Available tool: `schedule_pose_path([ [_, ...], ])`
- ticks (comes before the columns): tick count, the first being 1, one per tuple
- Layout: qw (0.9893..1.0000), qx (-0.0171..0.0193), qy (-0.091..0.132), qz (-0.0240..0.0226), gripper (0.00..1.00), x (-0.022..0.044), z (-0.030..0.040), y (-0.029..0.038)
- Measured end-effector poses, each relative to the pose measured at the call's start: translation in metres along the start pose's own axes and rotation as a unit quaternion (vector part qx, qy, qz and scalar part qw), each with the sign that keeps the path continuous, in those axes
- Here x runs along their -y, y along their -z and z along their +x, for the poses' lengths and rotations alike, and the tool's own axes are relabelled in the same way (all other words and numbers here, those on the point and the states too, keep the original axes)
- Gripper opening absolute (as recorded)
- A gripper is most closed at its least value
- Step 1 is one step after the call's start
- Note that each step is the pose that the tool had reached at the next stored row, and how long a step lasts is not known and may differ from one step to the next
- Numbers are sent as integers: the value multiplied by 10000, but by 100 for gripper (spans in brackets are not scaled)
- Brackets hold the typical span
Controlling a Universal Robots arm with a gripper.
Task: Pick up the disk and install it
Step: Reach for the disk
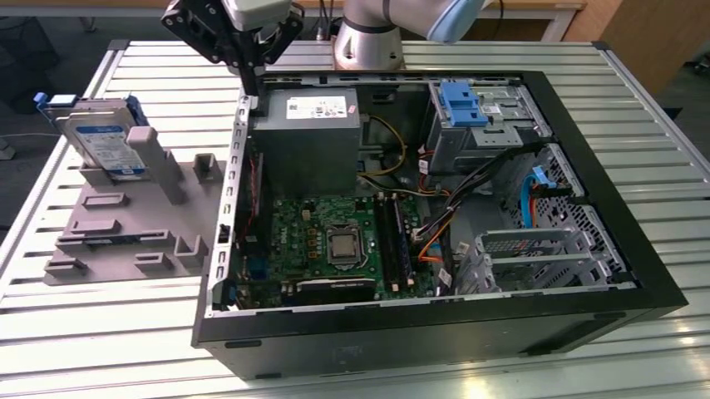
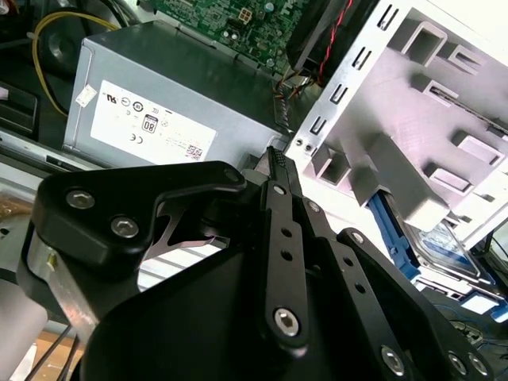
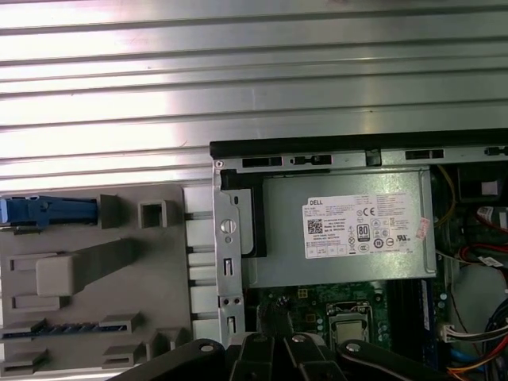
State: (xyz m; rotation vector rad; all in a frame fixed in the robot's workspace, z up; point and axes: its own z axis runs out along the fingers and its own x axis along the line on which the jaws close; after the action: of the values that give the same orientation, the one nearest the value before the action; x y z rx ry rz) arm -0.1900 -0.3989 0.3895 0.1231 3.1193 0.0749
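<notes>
Evidently no part of the work is done yet. We find the gripper (image 1: 246,60) raised over the far corner of the computer case (image 1: 621,274). Its fingers (image 2: 282,230) are drawn together with nothing between them.

The disk (image 1: 98,141) stands on edge in a slot of the grey fixture (image 1: 122,224). It is well apart from the fingers, outside the case and beyond its metal side wall (image 1: 236,166). In the first wrist view its blue rail (image 3: 48,210) appears end-on at the fixture's edge. Nothing touches the disk. By our judgement both the pick-up and the installation are outstanding.

Surroundings, taken from the fingers outward:
- The grey power supply (image 1: 305,137) lies just beneath and beside the fingertips, inside the case.
- The green motherboard (image 1: 322,233) lies beyond the power supply.
- A bare blue bracket (image 1: 461,104) sits atop the drive cage (image 1: 488,125), across the case from the fingers and holding no drive.
- Loose cables (image 1: 488,174) cross the space beside that cage.

Obstructions noted: the side wall stands between the fingers and the disk, and the cables crowd the bay region. The fixture and case rest on a ribbed metal table (image 1: 111,332).
</notes>
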Motion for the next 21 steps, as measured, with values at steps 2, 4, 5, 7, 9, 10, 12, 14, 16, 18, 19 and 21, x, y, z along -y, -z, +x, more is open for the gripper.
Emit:
schedule_pose_path([
  [2, 10000, 0, 0, 0, 11, 1, 3, -3],
  [4, 10000, 0, 0, 0, 11, 1, 9, -6],
  [5, 10000, 0, 0, 0, 11, 1, 10, -7],
  [7, 10000, 0, 0, 0, 11, 1, 12, -9],
  [9, 10000, 0, 0, 0, 11, 2, 14, -10],
  [10, 10000, 0, 0, 0, 11, 2, 15, -11],
  [12, 10000, -1, 0, 0, 11, 2, 17, -13],
  [14, 10000, -1, 0, 0, 11, 2, 19, -14],
  [16, 10000, -4, 0, 0, 11, 7, 66, -37],
  [18, 10000, -4, 0, 0, 11, 7, 67, -38],
  [19, 10000, -4, 0, 0, 11, 7, 68, -39],
  [21, 10000, -4, 0, 1, 11, 7, 69, -39],
])
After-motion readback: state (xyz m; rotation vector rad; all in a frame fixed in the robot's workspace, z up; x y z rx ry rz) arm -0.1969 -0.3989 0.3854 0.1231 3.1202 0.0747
